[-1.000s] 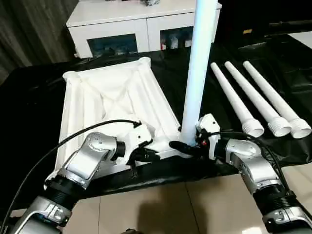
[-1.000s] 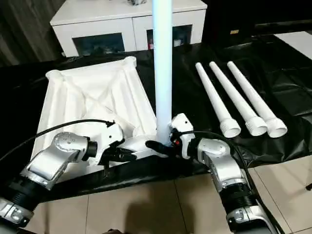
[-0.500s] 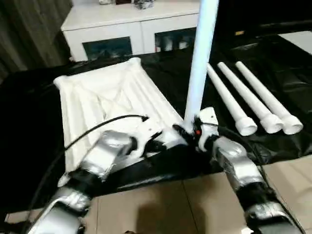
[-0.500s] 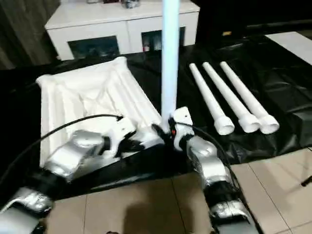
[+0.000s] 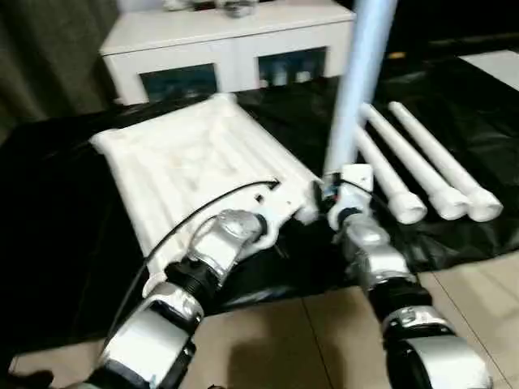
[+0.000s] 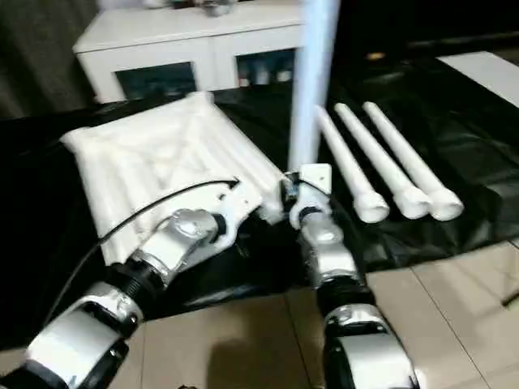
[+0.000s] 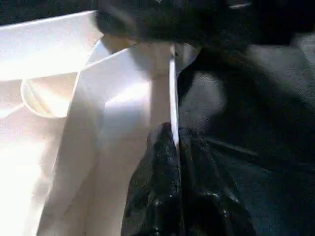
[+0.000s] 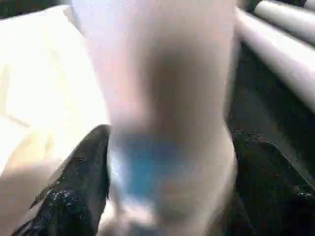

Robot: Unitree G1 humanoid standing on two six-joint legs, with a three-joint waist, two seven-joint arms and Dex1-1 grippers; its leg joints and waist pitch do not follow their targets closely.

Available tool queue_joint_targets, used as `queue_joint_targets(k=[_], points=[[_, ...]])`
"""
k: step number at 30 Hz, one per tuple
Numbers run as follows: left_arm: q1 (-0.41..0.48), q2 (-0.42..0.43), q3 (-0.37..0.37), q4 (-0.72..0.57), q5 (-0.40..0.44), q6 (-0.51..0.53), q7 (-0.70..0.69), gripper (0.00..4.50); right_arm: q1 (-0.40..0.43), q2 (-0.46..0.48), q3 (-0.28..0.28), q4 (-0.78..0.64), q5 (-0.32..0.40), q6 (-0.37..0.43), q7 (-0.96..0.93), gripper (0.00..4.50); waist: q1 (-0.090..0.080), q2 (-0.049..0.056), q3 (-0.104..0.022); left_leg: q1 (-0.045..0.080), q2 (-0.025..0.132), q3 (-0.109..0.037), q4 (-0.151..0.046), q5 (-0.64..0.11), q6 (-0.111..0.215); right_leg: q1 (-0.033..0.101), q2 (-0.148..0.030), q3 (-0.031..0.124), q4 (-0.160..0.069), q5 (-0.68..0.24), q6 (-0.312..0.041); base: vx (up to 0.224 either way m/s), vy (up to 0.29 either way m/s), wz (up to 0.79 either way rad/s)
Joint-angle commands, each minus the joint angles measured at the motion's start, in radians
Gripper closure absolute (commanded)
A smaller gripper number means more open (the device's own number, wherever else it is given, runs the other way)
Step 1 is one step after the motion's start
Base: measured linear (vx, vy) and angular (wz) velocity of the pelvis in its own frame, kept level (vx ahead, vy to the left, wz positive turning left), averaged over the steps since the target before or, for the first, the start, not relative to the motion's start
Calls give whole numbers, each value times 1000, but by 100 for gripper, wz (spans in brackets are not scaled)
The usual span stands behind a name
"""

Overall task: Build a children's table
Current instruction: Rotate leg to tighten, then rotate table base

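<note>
Your left gripper (image 7: pixel 173 147) pinches the near rim of the upturned tabletop (image 5: pixel 190 162), likely to steady it on the black sheet (image 5: pixel 49 203) (cabinet (image 5: pixel 219 49) behind). To the right, your right gripper (image 8: pixel 162 196) brackets the base of the upright leg (image 5: pixel 357 89) at the near corner, seemingly for screwing in; whether it clamps is unclear. Three spare legs (image 5: pixel 422 174) lie farther right.

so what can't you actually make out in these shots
- Upright leg: its top is cut off by the upper edge of both eye views, and in the right wrist view it is blurred.
- Joint between that leg and the tabletop: hidden behind the right gripper.
- Cabinet contents: too blurred behind the glass.
</note>
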Motion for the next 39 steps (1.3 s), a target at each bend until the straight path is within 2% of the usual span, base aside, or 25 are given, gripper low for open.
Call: queue_joint_targets(k=[1,2,3,8,9,10,11,13,14,15,17,20,21,22,23,24,25,26,27,28,31,32,37,38,39], points=[[-31,30,41,33,19,-85,85,450,4,-6,8,2,2,-26,9,65,0,-13,-78,17,38,-22,-78,-360,55,48,-31,24,-66,-214,-206,0,0,0],[-35,31,44,42,21,-96,93,450,4,-6,9,-4,3,-28,14,65,0,-13,-78,17,38,-22,-78,-360,55,48,-31,24,-66,-214,-206,0,0,0],[-45,34,50,63,25,-123,110,406,7,-6,11,-20,7,-33,30,57,-3,-9,-79,12,37,-21,-76,-338,76,53,-32,21,-63,-191,-217,0,0,0],[-85,51,90,117,13,-189,148,353,52,-12,21,-121,8,-37,99,57,1,-4,-86,11,40,-22,-67,-252,120,58,-32,19,-51,-98,-234,0,0,0],[-95,57,136,104,-11,-250,201,353,85,-19,41,-182,1,-17,119,57,2,-12,-87,10,40,-21,-65,-224,134,60,-29,18,-48,-64,-238,0,0,0],[-98,58,153,100,-21,-270,218,347,94,-22,49,-196,-3,-13,125,57,5,-9,-89,12,41,-22,-63,-206,143,61,-31,19,-44,-40,-242,0,0,0],[-100,57,163,99,-27,-279,227,343,98,-23,53,-203,-5,-11,128,57,5,-14,-90,9,41,-22,-61,-174,160,62,-31,18,-40,-15,-250,0,0,0],[-97,62,189,75,-45,-284,244,318,108,-24,56,-214,-3,3,133,57,8,-13,-87,12,42,-18,-61,-177,171,58,-32,19,-41,-40,-259,0,0,0],[-95,67,205,60,-56,-287,253,318,114,-25,59,-219,-3,12,137,57,8,-20,-87,13,42,-16,-60,-183,171,57,-33,19,-44,-58,-258,0,0,0],[-68,111,259,-32,-89,-252,249,318,134,-29,75,-234,-11,46,161,57,14,-27,-82,12,43,-14,-64,-205,164,55,-33,20,-48,-122,-254,0,0,0],[-50,142,269,-74,-86,-224,243,318,138,-30,79,-235,-11,66,170,57,13,-19,-80,12,45,-15,-67,-225,151,52,-32,21,-48,-171,-240,0,0,0],[-28,189,277,-103,-68,-191,244,318,140,-32,86,-233,-18,85,179,57,13,-13,-76,20,49,-18,-75,-284,98,46,-28,23,-52,-228,-217,0,0,0],[-11,229,280,-119,-51,-169,244,318,143,-36,95,-236,-25,99,186,57,12,-12,-75,20,48,-18,-78,-301,80,45,-27,24,-51,-234,-210,0,0,0],[42,346,298,-159,-5,-114,255,318,137,-38,107,-222,-38,122,191,57,10,-9,-74,20,48,-19,-79,-308,72,44,-25,24,-50,-234,-206,0,0,0],[60,382,306,-172,6,-97,254,318,133,-38,111,-218,-42,128,193,57,0,-8,-74,10,48,-24,-82,-306,58,49,-25,24,-43,-217,-196,0,0,0],[76,413,322,-186,13,-76,264,318,129,-38,114,-210,-46,129,193,57,-7,0,-76,15,46,-24,-83,-317,42,47,-24,23,-41,-217,-187,0,0,0],[76,413,322,-186,13,-76,264,318,129,-38,114,-210,-46,129,193,57,-10,3,-77,27,47,-21,-81,-332,27,35,-22,25,-43,-199,-195,0,0,0],[94,438,338,-213,21,-48,277,318,127,-37,115,-208,-47,134,192,57,-10,-1,-76,28,48,-21,-82,-336,21,36,-21,26,-44,-191,-201,0,0,0],[115,473,348,-236,38,-18,284,318,121,-36,115,-202,-48,138,191,57,-2,4,-76,31,50,-19,-82,-341,15,33,-23,28,-42,-179,-208,0,0,0],[137,508,354,-258,55,10,282,318,116,-34,117,-196,-49,140,190,57,-3,1,-75,30,49,-17,-82,-343,15,33,-21,29,-42,-179,-208,0,0,0],[204,585,369,-315,72,117,252,318,98,-29,122,-179,-51,149,192,57,4,4,-74,31,50,-21,-86,-359,-5,32,-26,30,-37,-182,-208,0,0,0],[263,627,367,-360,76,187,210,318,83,-26,128,-161,-55,147,196,57,2,-4,-72,28,50,-19,-88,-362,-5,32,-24,31,-38,-187,-207,0,0,0],[366,646,342,-479,29,328,97,318,57,-22,133,-125,-62,143,217,57,4,4,-69,33,48,-17,-90,-390,-24,26,-25,34,-40,-208,-208,0,0,0],[396,646,328,-521,11,370,58,318,50,-21,135,-116,-63,143,226,57,7,-6,-70,34,50,-16,-91,-399,-28,27,-27,36,-41,-214,-211,0,0,0],[432,650,306,-571,-8,418,11,318,41,-19,140,-103,-65,142,237,57,11,1,-69,33,51,-18,-93,-402,-30,26,-27,36,-39,-219,-210,0,0,0]])
